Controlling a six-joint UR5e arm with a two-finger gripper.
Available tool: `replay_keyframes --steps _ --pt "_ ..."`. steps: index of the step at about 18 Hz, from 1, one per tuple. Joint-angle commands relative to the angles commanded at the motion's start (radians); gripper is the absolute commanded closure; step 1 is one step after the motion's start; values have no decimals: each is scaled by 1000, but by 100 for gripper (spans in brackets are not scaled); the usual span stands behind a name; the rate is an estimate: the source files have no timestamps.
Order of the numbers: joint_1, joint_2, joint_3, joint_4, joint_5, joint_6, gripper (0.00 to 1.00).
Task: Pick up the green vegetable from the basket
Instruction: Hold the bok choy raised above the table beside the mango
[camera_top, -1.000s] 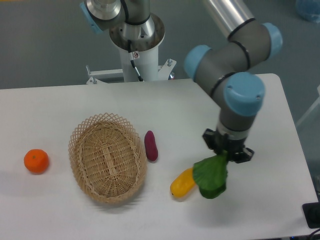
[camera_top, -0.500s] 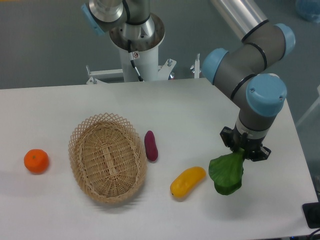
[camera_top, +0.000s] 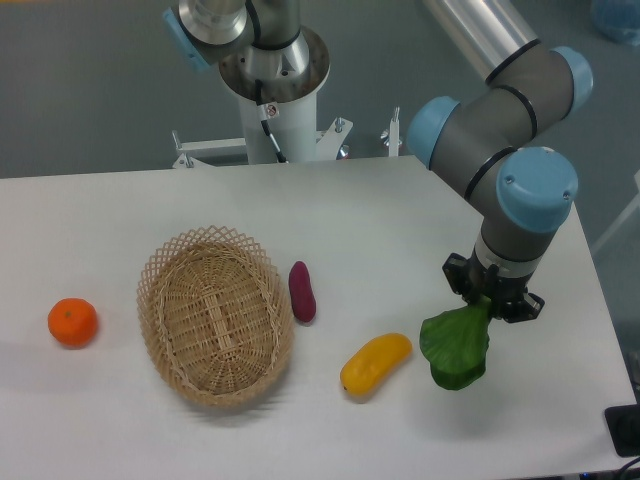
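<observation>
The green vegetable (camera_top: 456, 347) hangs leaf-down from my gripper (camera_top: 492, 303), which is shut on its stem end at the right side of the table. The stem itself is hidden between the fingers. The tan woven basket (camera_top: 160, 325) sits far to the left of the gripper, with nothing inside it. The vegetable's leaves reach down close to the table top; whether they touch it I cannot tell.
A yellow elongated fruit (camera_top: 375, 363) lies just left of the hanging vegetable. A small purple piece (camera_top: 301, 291) rests beside the basket's right rim. An orange (camera_top: 72, 322) sits at the far left. The table's right edge is close to the gripper.
The gripper carried the green vegetable to the right, away from the yellow fruit it partly covered a second ago. In the last half second it has barely moved.
</observation>
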Motion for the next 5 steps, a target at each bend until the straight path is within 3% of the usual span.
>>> replay_keyframes --steps 5 --pt "2 0 -3 -2 3 43 76"
